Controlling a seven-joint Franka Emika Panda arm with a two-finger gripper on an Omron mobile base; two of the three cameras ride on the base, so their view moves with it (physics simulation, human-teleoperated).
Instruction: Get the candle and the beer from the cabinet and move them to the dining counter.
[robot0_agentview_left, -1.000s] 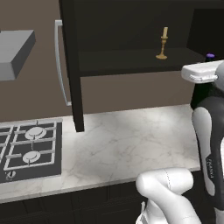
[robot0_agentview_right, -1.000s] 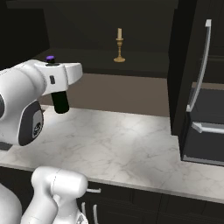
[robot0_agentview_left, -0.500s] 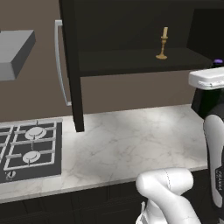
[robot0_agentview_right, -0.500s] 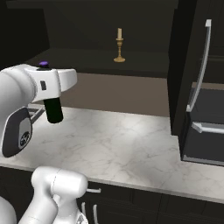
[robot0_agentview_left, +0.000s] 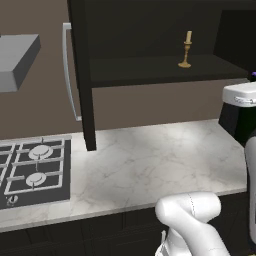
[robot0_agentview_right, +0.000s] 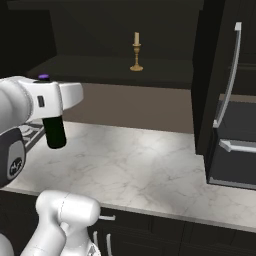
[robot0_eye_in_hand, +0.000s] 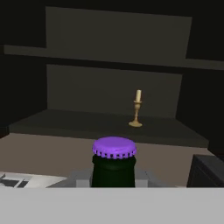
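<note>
You've got the gripper (robot0_agentview_right: 50, 107) clamped on the beer (robot0_agentview_right: 54, 132), upright, held above the marble worktop (robot0_agentview_right: 145, 165); fingers hidden behind hand, bottle mid-section too. Candle (robot0_agentview_right: 136, 52) stands on cabinet (robot0_agentview_left: 150, 70) shelf, well apart. Right door cut off at frame edge.

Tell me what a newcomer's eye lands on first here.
The beer, a dark bottle with a purple cap, hangs upright in the gripper above the marble counter. Behind it, the candle stands alone and upright on the shelf of the open cabinet.
</note>
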